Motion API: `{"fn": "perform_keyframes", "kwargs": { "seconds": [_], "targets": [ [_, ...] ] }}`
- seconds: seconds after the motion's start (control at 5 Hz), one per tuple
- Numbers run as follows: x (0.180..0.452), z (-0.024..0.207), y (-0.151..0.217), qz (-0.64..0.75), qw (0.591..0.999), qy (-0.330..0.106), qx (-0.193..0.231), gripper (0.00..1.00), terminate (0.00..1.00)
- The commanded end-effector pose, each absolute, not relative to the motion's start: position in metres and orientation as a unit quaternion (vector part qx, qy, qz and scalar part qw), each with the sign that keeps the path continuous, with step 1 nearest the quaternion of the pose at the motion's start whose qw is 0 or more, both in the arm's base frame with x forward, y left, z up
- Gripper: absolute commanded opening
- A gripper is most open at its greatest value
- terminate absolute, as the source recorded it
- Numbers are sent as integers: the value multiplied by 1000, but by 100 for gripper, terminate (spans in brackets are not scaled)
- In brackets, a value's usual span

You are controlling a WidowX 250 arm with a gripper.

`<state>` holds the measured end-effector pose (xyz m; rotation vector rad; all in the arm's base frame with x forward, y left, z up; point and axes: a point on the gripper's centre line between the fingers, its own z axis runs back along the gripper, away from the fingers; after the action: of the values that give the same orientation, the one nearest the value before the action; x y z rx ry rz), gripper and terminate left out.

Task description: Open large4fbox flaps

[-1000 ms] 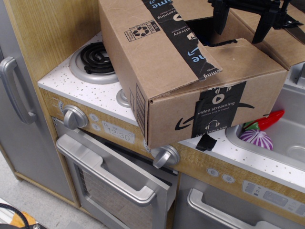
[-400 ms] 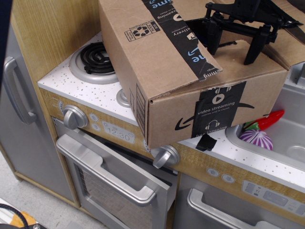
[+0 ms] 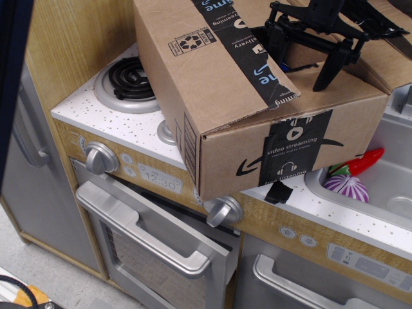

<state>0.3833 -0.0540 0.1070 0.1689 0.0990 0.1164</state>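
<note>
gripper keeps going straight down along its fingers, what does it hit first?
Most likely the near flap of the large4fbox. The gripper, open, points down and toward the camera, its fingers straddling that flap's inner edge by the dark opening. Depth is unclear from this one view.

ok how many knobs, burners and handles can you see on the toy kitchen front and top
knobs: 2 (left one, one under the carton)
burners: 2
handles: 3 (oven door, drawer, left cabinet)
total: 7
</note>
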Motion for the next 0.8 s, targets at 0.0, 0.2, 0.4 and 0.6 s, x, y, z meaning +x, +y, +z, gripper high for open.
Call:
{"fn": "perform_keyframes", "kwargs": {
  "seconds": [0.0, 0.2, 0.4, 0.6],
  "targets": [
    [378, 147, -40, 38, 992, 39, 112, 100, 0],
    [379, 159, -33, 34, 990, 48, 131, 100, 0],
    [375, 169, -27, 41, 986, 45, 152, 100, 0],
    [367, 177, -22, 50, 982, 32, 177, 100, 0]
  ]
}}
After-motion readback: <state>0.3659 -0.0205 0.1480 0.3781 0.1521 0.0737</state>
